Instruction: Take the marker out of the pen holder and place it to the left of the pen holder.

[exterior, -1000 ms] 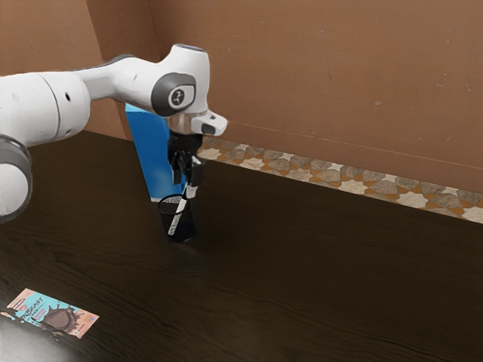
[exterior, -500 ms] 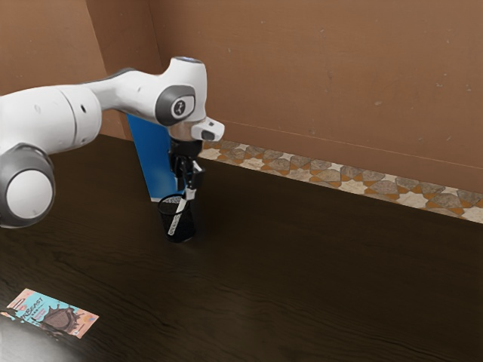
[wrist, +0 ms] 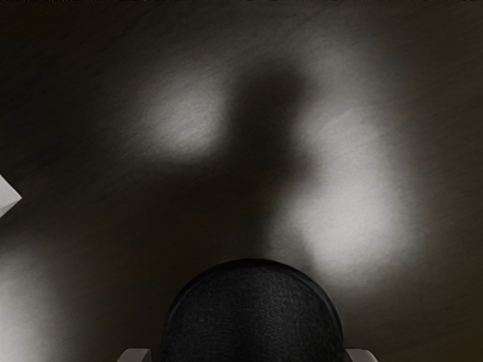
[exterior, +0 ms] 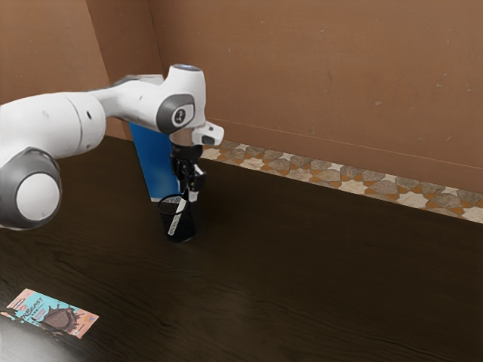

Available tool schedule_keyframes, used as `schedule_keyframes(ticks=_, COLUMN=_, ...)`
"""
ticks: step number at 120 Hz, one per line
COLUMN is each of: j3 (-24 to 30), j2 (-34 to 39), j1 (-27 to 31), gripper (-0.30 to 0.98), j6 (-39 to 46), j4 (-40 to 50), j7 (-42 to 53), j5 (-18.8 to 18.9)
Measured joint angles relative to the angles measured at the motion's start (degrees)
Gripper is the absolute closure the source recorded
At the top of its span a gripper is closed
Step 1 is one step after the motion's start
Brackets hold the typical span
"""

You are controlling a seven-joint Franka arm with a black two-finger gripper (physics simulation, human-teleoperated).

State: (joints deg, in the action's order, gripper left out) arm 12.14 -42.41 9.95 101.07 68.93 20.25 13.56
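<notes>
My gripper (exterior: 190,191) is just over the exterior view's right side of the rim of the black mesh pen holder (exterior: 167,226). The white marker (exterior: 176,220) stands tilted inside the holder, its upper end leaning to the exterior view's right, close below the gripper. In the wrist view the tips of my gripper (wrist: 248,356) stand wide apart, so it is open, with the dark rounded pen holder (wrist: 253,313) under and between them. How near the marker's top is to the fingers cannot be told.
A tall blue box (exterior: 155,162) stands behind the pen holder. A chocolate bar wrapper (exterior: 53,313) lies on the dark table (exterior: 317,286) at the exterior view's lower left. In the wrist view a white corner (wrist: 7,196) shows at one edge.
My hand has come down slightly toward the pen holder and turned a little, and the arm has lowered. The pen holder and marker have not visibly moved.
</notes>
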Motion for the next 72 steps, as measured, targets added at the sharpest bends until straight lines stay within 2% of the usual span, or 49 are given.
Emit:
schedule_keyframes(ticks=44, j3=-0.01, j2=0.38, j1=0.16, gripper=0.61, j6=1.61, j4=0.11, j7=-0.25, j5=-0.13)
schedule_keyframes(ticks=72, j3=0.05, j2=1.03, j1=0.18, gripper=0.68, j6=-1.62, j4=0.51, j7=-0.15, j5=-0.14)
